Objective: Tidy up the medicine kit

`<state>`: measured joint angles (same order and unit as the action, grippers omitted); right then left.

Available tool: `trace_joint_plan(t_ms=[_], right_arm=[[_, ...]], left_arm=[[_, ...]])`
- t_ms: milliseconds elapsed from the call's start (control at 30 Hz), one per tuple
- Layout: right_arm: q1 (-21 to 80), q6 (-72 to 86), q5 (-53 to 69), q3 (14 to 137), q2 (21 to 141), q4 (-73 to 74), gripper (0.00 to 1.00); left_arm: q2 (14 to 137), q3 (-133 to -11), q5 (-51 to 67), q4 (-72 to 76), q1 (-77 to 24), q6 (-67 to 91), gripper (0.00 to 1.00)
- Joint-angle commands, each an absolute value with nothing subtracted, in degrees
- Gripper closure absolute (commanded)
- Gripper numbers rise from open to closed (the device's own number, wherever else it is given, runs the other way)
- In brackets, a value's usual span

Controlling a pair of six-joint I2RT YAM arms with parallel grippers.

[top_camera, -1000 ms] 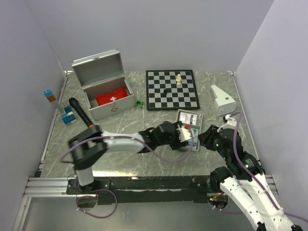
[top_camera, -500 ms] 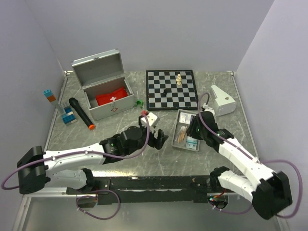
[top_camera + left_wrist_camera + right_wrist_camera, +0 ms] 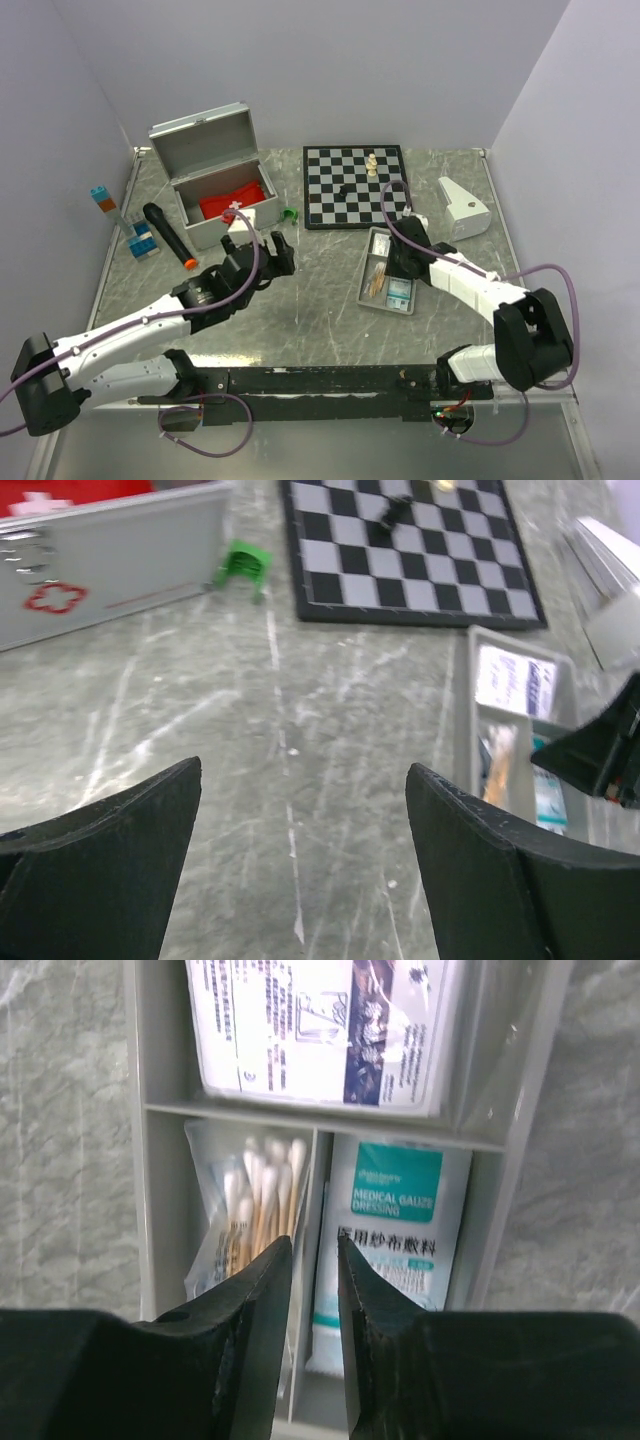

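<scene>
Swinging from the grey tray point(image 3: 365, 280) toward the medicine kit point(image 3: 205, 150), our left gripper point(image 3: 305, 780) gapes empty; our right gripper point(image 3: 313, 1250) narrows over the cotton swabs point(image 3: 262, 1195), gripping nothing yet.

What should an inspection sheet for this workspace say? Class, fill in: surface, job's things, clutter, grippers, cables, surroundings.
Surface: marbled grey tabletop.
Job's things: silver case open, lid up, red pouch inside; grey tray holding cotton swabs, gauze pack and leaflet packet.
Clutter: chessboard with pieces; green clip; black cylinder; blue blocks; white object.
Grippers: left gripper open, empty, near the case; right gripper jaws narrowly apart over the tray's divider, holding nothing.
Cables: purple cables loop off both arms.
Surroundings: plain pale walls; nothing else seen.
</scene>
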<state>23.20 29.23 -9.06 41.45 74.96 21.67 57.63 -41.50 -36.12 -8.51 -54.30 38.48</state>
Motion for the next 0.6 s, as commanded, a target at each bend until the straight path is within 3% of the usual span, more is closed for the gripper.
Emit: trace_joint_plan(t_ms=[0, 167, 567], right_arm=[[22.76, 27.95, -10.55, 45.0, 78.13, 20.04, 0.68], [22.68, 27.51, -11.6, 46.67, 82.08, 21.35, 0.7], [22.59, 27.77, -10.11, 44.74, 78.93, 21.27, 1.0]], left_arm=[[55.11, -45.08, -39.55, -12.39, -50.55, 42.62, 0.13], [58.52, -54.47, -45.62, -18.8, -47.74, 43.34, 0.12], [74.77, -69.15, -29.27, -18.45, -27.43, 38.06, 0.12]])
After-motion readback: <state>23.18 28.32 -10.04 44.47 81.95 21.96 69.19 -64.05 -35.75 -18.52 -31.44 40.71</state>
